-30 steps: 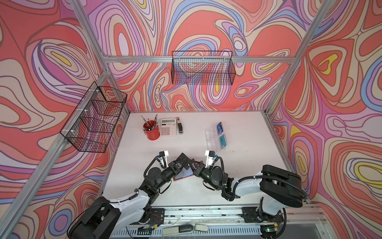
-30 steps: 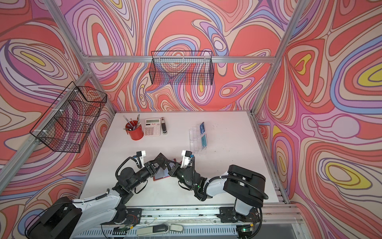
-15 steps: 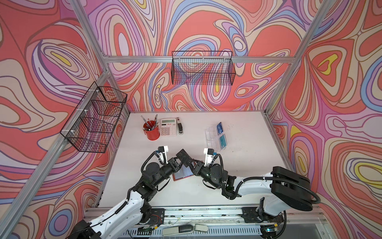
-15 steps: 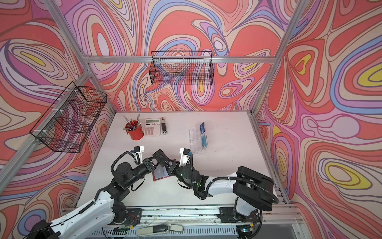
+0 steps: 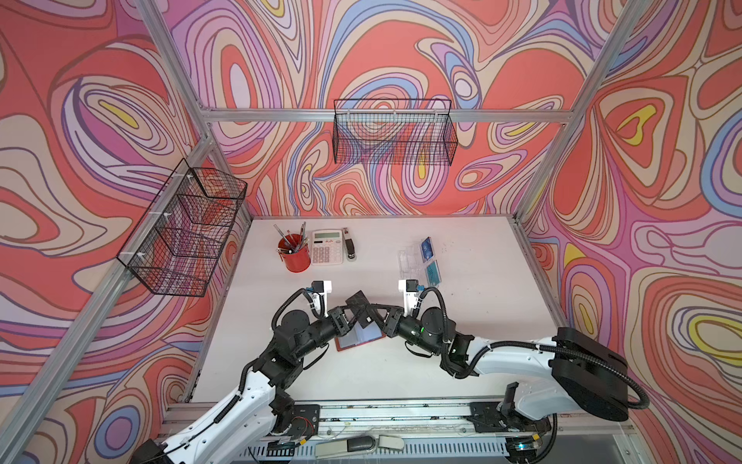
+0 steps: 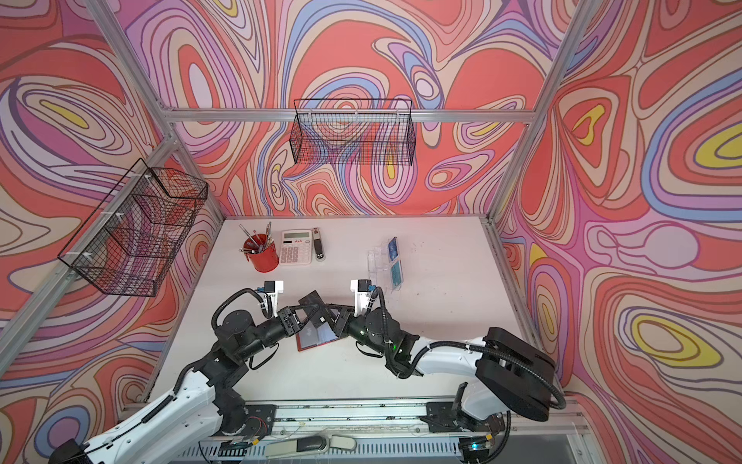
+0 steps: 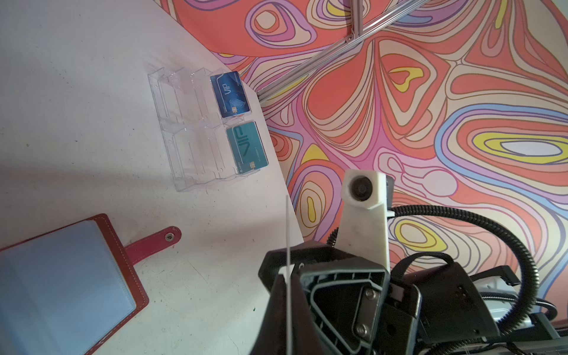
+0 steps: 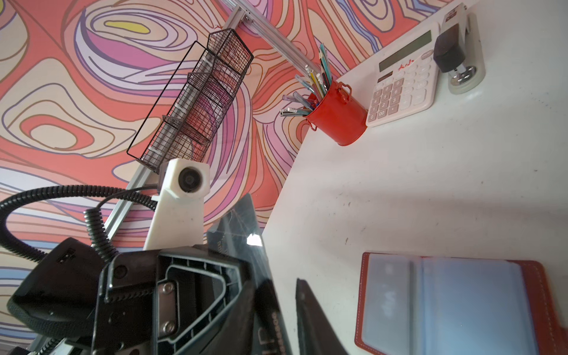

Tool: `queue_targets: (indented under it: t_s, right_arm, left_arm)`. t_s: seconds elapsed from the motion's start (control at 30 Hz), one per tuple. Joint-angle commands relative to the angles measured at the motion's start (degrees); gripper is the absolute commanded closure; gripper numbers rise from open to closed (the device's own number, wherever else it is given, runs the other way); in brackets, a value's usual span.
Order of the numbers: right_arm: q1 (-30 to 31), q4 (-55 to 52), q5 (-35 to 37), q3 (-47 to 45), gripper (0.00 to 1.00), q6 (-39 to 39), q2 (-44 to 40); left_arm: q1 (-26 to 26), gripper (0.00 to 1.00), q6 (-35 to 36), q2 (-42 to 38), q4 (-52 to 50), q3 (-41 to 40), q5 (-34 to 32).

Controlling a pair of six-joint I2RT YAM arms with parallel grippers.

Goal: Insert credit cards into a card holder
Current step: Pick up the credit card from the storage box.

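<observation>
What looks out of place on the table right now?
Nothing spilled or damaged. The card holder lies open and flat; the blue card and teal card sit in the clear stand. Only oddity: a dark card tilted in mid-air, pinched by the left hand.

- The card holder (image 5: 359, 336) lay open on the table (image 5: 502, 289), midway across, towards the front.
- The tiered stand (image 5: 409, 259) stood behind it to the right, with two credit cards (image 5: 427, 247) in its right-hand tier, one behind the other.
- A third card (image 5: 357, 299) hung above the table, near the card holder's rear side.
- The pen cup (image 5: 296, 257), calculator (image 5: 327, 247) and stapler (image 5: 349, 245) formed a row, left to right, at the rear left.
</observation>
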Motion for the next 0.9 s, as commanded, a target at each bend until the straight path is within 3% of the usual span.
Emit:
queue_targets:
  t_s: [0.0, 0.33, 0.5, 0.57, 0.7, 0.87]
  right_arm:
    - [0.4, 2.6, -4.9, 1.0, 0.77, -1.4, -0.7]
    - [0.0, 6.0, -7.6, 0.4, 1.0, -0.4, -0.5]
    - [-0.9, 4.1, -5.3, -0.9, 1.0, -0.5, -2.5]
    - [-1.2, 2.1, -2.0, -2.0, 1.0, -0.5, -3.7]
    - [-1.3, -3.0, 4.6, -3.0, 1.0, -1.1, -4.1]
    - [-1.2, -0.6, 5.3, -2.2, 1.0, -1.2, 3.1]
  left_arm:
    - [-0.4, 1.0, 1.0, 0.8, -0.7, 1.5, 5.5]
    - [-0.4, 0.97, 3.3, -0.4, -6.3, 2.8, 3.9]
    - [-0.4, 0.43, 5.0, -5.8, -20.1, 4.0, -6.3]
    - [-0.4, 0.31, 5.1, -8.6, -28.1, 5.0, -12.5]
    - [-0.4, 0.23, 1.3, -13.8, -46.0, 7.2, -26.6]
    - [-0.3, 0.19, -2.2, -18.9, -48.5, 4.7, -31.8]
